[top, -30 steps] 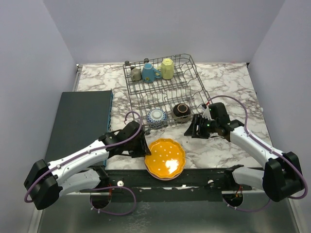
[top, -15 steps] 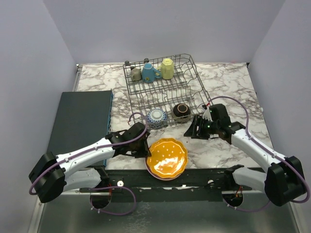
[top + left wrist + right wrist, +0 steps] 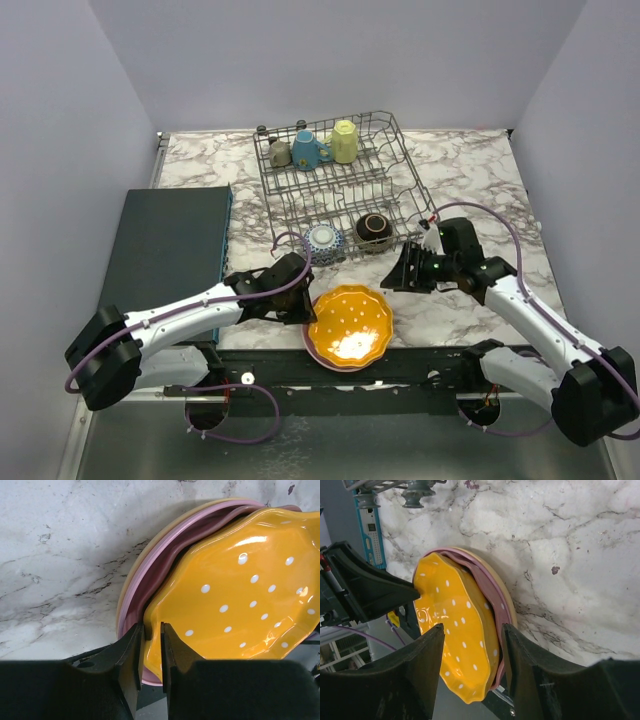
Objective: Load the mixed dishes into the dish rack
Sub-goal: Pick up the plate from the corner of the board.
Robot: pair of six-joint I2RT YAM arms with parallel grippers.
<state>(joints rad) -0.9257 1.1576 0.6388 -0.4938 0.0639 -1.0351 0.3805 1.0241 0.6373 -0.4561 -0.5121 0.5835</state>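
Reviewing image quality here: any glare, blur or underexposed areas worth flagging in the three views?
Top external view: sharp and evenly lit, one white glare patch on the near side of the orange plate. Left wrist view: plate crisp with small highlights, left gripper nearly black, little detail. Right wrist view: marble table bright, right gripper dark and soft-edged.

No text, brand, number or sign can be read in any view.

Right wrist view: a small white label (image 3: 370,526) sits on a blue strip (image 3: 369,545) at the edge of the marble table top. It carries dark print, too small and blurred to make out.

Left wrist view: the orange plate (image 3: 250,595) bears white dots only (a pattern, not characters).

Top view: nothing legible at this resolution.
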